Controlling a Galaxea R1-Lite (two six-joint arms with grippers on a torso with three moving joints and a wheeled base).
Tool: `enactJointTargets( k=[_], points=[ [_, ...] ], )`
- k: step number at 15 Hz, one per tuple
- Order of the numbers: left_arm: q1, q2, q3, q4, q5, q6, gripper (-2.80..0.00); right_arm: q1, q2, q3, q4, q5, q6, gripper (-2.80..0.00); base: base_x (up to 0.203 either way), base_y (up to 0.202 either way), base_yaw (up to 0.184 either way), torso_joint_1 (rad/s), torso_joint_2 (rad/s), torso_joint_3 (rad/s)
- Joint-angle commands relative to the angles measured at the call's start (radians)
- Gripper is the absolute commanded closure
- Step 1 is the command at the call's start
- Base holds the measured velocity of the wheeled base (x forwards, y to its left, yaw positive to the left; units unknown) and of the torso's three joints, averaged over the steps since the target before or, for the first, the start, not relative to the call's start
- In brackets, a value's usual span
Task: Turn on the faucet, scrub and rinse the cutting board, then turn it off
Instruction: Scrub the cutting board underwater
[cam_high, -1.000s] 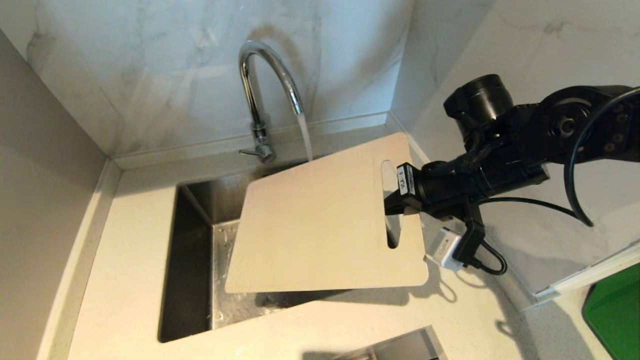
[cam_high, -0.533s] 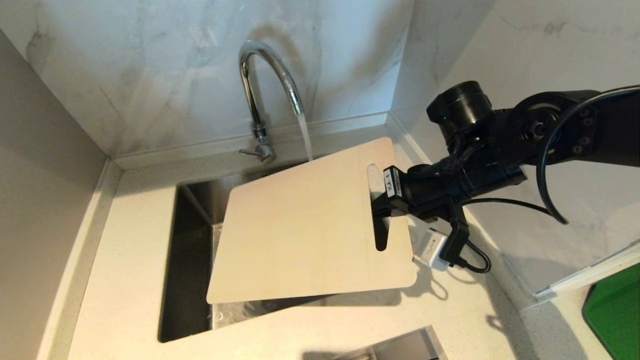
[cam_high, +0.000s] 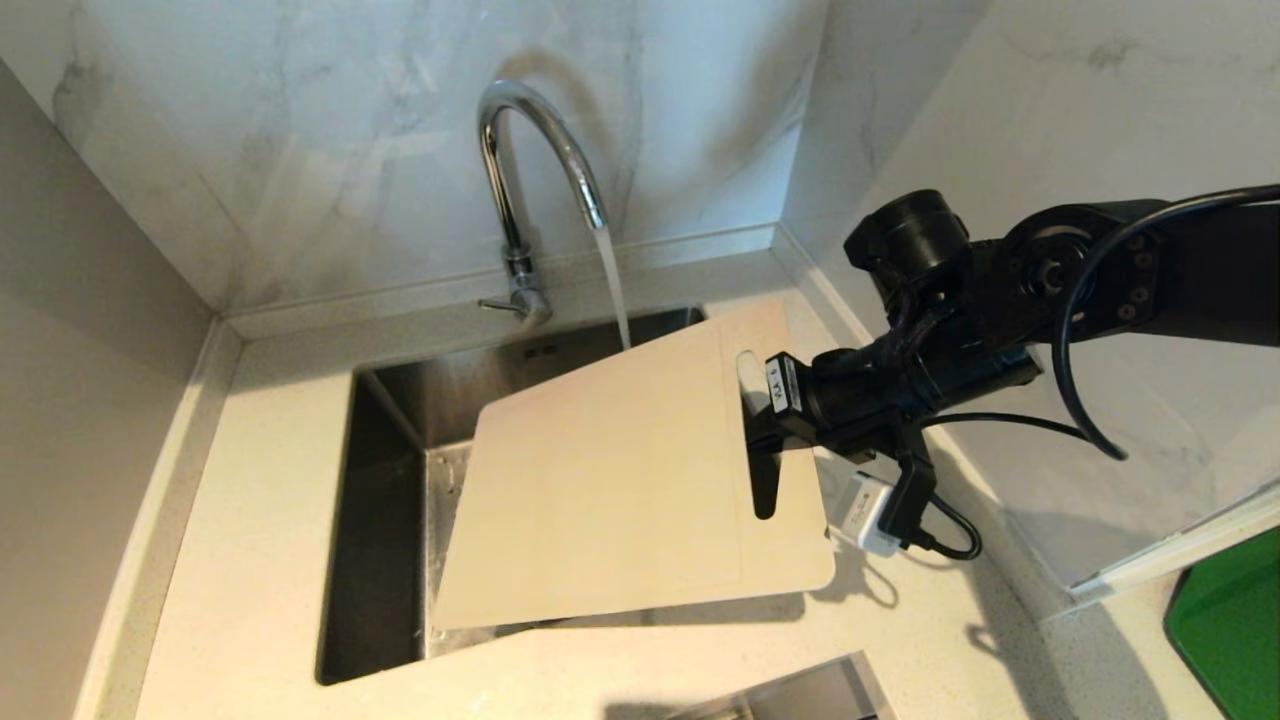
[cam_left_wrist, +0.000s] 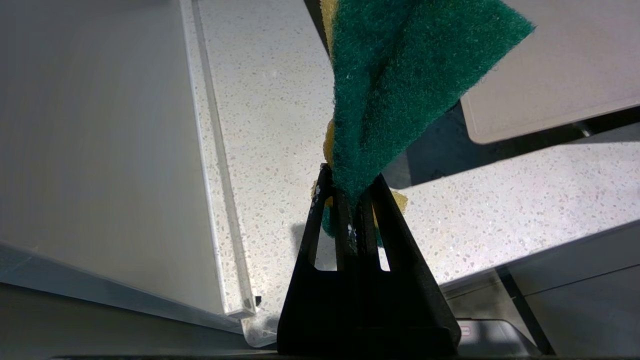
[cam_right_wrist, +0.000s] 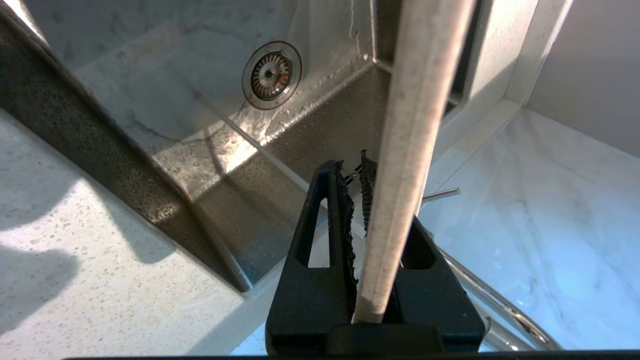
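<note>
- A tall, shiny chrome gooseneck faucet (cam_high: 520, 190) stands behind a rectangular brushed-steel sink (cam_high: 385, 520), and a thin stream of water (cam_high: 612, 280) falls from its arched spout.
- The right gripper (cam_high: 762, 425), black with ridged pads, is clamped on the handle end of a large, thin, pale beige cutting board (cam_high: 610, 480) with rounded corners and a long tapered slot; the right wrist view shows the board's edge pinched between its jaws.
- The board hangs tilted over the sink basin, its far edge just at the falling water and its lower corner pointing down toward the basin.
- The left gripper (cam_left_wrist: 352, 192) is out of the head view; its jaws are squeezed onto a soft, fuzzy green-and-yellow sponge (cam_left_wrist: 395, 85), held above the speckled pale stone counter (cam_left_wrist: 280, 125) near one corner of the board.
- The step in hand looks like rinsing. Done well, it probably means keeping the firm pinch, since a wet, smooth board can slip, and sliding the board so the stream runs across its whole face.
- Keeping the low edge inside the basin should let water drain toward the round metal drain (cam_right_wrist: 271, 75) rather than onto the counter.
</note>
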Motion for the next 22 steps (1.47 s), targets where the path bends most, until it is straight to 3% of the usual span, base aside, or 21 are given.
enactJointTargets(
  k=[1, 22],
  points=[
    [0.000, 0.001, 0.002, -0.001, 0.000, 0.000, 0.00, -0.013, 0.006, -0.006, 0.000, 0.002, -0.016, 0.00, 0.000, 0.000, 0.000, 0.000, 0.00, 0.000],
    [0.000, 0.001, 0.002, -0.001, 0.000, 0.000, 0.00, -0.031, 0.218, -0.295, 0.028, 0.052, -0.016, 0.00, 0.000, 0.000, 0.000, 0.000, 0.00, 0.000]
  ],
)
